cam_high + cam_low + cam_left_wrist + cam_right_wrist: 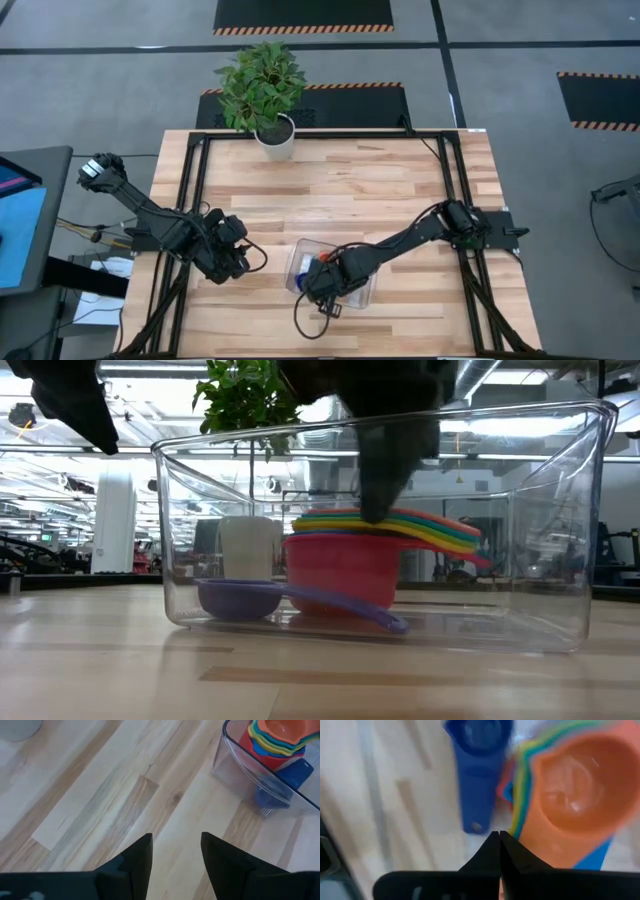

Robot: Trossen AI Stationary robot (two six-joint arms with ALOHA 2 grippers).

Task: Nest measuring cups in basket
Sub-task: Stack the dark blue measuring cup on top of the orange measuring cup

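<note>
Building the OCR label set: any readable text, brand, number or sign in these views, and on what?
None readable.
Measuring cups: size marks, if there are any, do not show on the stack or the loose dark blue cup.
Basket: clear plastic, no label.
Plant pot: plain white.
Room behind the table: no legible signs.

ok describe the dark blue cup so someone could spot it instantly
Find the clear basket near the table's front edge, under the right arm. Inside sits a rainbow stack of nested cups. The dark blue cup lies beside that stack on the basket floor, the only one not nested.
</note>
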